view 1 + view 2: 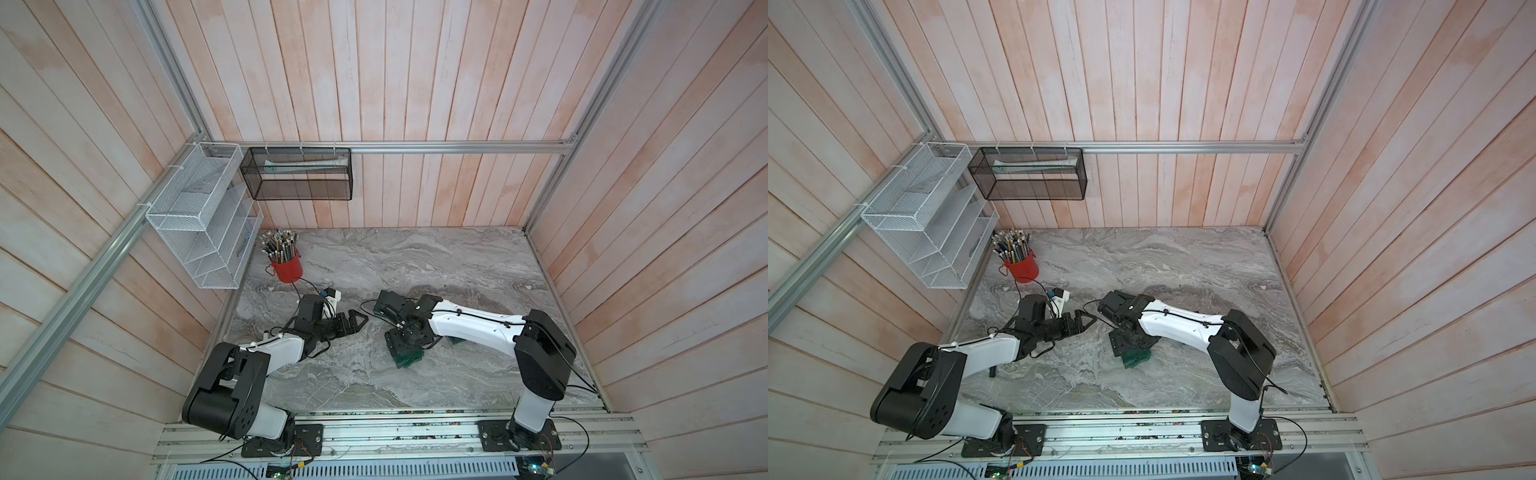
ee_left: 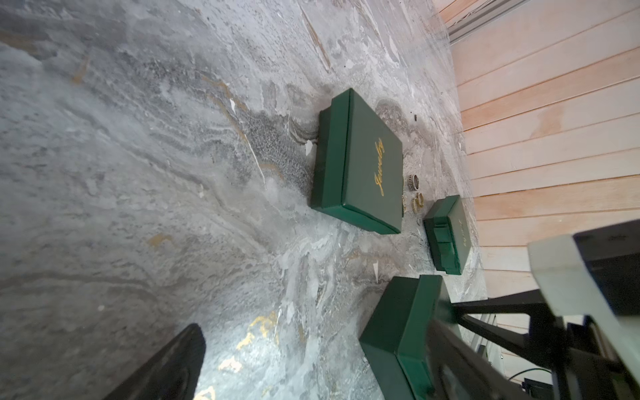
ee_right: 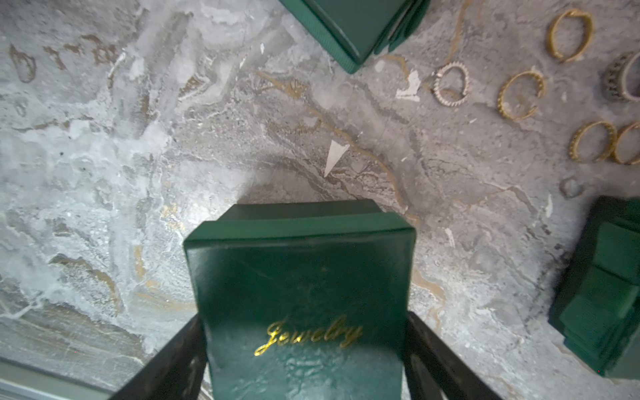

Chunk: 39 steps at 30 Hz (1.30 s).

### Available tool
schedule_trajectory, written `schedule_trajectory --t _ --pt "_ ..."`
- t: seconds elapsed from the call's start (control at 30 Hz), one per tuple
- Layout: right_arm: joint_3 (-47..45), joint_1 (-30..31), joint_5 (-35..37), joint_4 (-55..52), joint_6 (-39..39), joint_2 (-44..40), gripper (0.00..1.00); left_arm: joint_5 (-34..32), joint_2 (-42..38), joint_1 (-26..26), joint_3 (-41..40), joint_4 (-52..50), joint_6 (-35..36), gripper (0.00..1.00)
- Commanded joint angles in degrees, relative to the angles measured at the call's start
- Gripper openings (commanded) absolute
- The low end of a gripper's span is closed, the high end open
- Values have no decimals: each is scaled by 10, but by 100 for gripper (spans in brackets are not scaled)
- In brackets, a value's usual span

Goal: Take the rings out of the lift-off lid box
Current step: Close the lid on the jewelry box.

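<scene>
The lift-off lid box [image 3: 301,277] is green with gold "Jewelry" lettering on its lid, and an edge of its base shows past the lid. My right gripper [image 3: 304,349] points down over it, jaws pressed against the lid's two sides; both top views show only a green corner [image 1: 409,359] [image 1: 1136,358] under the wrist. Several rings [image 3: 450,83], gold and silvery, lie loose on the marble beside it and also show in the left wrist view [image 2: 414,181]. My left gripper [image 1: 358,321] [image 2: 318,374] hovers open and empty left of the box [image 2: 391,332].
A larger flat green "Jewelry" box [image 2: 356,162] [image 3: 353,27] and a small green box [image 2: 446,235] [image 3: 606,294] flank the rings. A red cup of pencils [image 1: 286,266], a white wire rack [image 1: 203,224] and a black mesh basket [image 1: 299,174] stand at the back left.
</scene>
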Motion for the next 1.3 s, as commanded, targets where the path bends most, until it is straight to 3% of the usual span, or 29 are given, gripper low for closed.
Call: schedule_trajectory --t 0.0,1.27 --pt "12 2 -5 -4 5 -7 81 6 5 4 -10 11 10 100" --pt "-33 32 41 7 30 18 83 11 21 4 -7 21 6 100"
